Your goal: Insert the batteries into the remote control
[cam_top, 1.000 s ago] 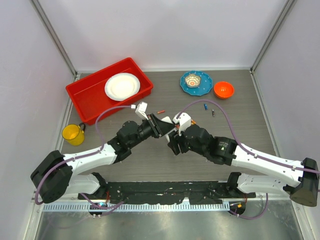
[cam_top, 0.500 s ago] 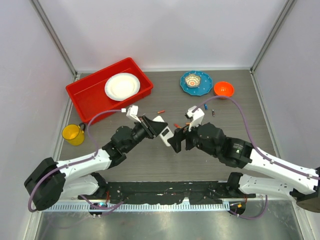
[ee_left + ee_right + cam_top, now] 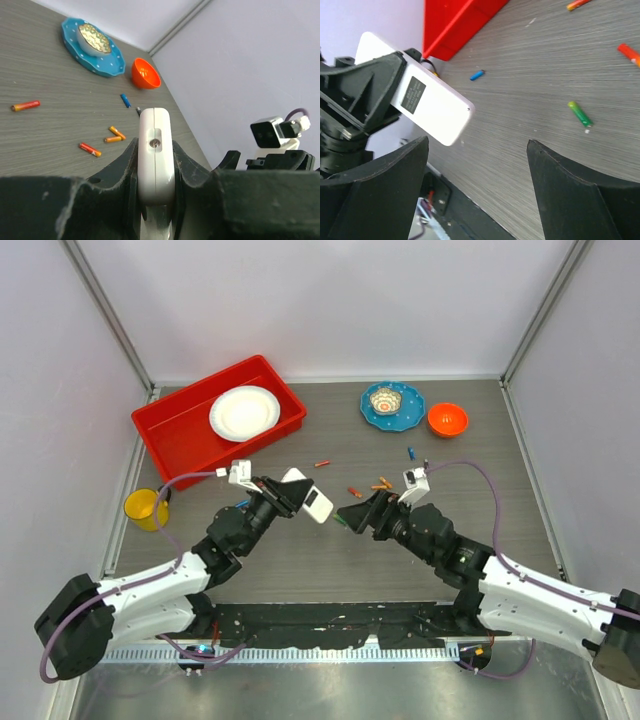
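step: work on held remote | left fingers [image 3: 185, 167] clamped on remote [image 3: 307, 496], aloft | right fingers [image 3: 560, 180] apart, empty, above green battery [image 3: 580, 114] on counter [image 3: 300, 560] | do: move level to remote, close on its near end, hold remote steady

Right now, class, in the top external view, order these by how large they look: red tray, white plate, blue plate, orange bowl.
1. red tray, clearly the largest.
2. white plate and blue plate: nearly alike, too close to rank.
3. orange bowl, the smallest.
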You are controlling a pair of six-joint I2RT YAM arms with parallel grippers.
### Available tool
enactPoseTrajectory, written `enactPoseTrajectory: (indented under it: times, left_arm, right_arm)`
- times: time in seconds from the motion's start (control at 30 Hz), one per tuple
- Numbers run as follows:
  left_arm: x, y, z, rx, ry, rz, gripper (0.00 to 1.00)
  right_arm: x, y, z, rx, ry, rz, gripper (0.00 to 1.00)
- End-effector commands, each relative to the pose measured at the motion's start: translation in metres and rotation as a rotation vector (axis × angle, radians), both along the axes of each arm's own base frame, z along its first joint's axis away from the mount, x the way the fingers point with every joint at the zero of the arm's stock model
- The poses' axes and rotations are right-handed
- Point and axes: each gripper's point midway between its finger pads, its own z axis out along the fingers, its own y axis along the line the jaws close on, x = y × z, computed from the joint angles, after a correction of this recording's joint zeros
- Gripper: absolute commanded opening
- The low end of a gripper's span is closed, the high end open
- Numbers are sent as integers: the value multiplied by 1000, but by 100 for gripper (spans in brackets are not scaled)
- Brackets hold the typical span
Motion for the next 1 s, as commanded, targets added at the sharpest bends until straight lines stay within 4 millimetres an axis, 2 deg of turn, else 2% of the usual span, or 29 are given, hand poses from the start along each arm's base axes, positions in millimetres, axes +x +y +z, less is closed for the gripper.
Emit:
enactPoseTrajectory:
  times: [0.0,0.03,0.13,0.37,0.7,0.97]
  left_arm:
    - [6,18,30,-65,-96,90,0]
    - [6,18,29,-72,-89,93,0]
    - [7,19,31,-111,-76,95,0]
    - [7,16,36,-195,-54,83,0]
    - [5,15,39,-217,-55,69,0]
    - [2,15,38,-239,-43,56,0]
  right_arm:
    - [2,21,50,345,-1,58,84]
    - [8,23,52,368,-2,62,84]
    - [8,34,50,423,18,109,84]
    - [9,57,53,423,25,199,81]
    - [15,58,48,410,29,179,74]
    - [20,56,44,422,33,160,56]
